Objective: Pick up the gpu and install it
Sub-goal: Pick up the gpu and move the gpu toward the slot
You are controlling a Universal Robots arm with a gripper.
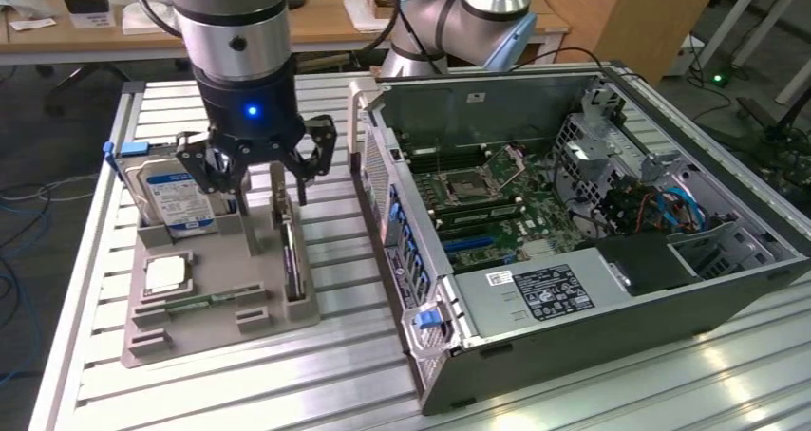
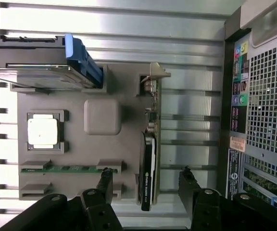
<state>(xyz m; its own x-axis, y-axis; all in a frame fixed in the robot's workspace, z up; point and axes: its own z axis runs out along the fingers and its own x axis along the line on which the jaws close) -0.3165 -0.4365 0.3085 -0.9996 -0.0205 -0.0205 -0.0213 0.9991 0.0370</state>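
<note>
Working across from the exterior view's left, I am seeing the boxy silver hard drive with a blue label [image 1: 171,198] standing on edge in the grey moulded parts tray [image 1: 203,334], which is sitting on the slatted aluminium worktop [image 1: 190,398]. Just beside the drive, the black two-fingered end effector [image 1: 266,198] is hovering over the tray with its jaws spread wide and gripping nothing. What I am steering by is the gpu, a thin flat dark card with a silver metal end bracket [image 1: 292,260]. It is standing on its long edge in a slot of the tray, running from beneath the end effector toward the tray's near end. In the wrist view the gpu [image 2: 150,144] is showing edge-on, its dark end lying in the gap between the two black fingertips [image 2: 105,180] and clear of both. Its long axis is running square to the line along which the jaws close, so each finger is facing one flat side. I am judging the card to be below and centred, with only height separating them. Farther to the exterior view's right, the open black computer case [image 1: 571,213] is lying on its side, well apart from the card.
</note>
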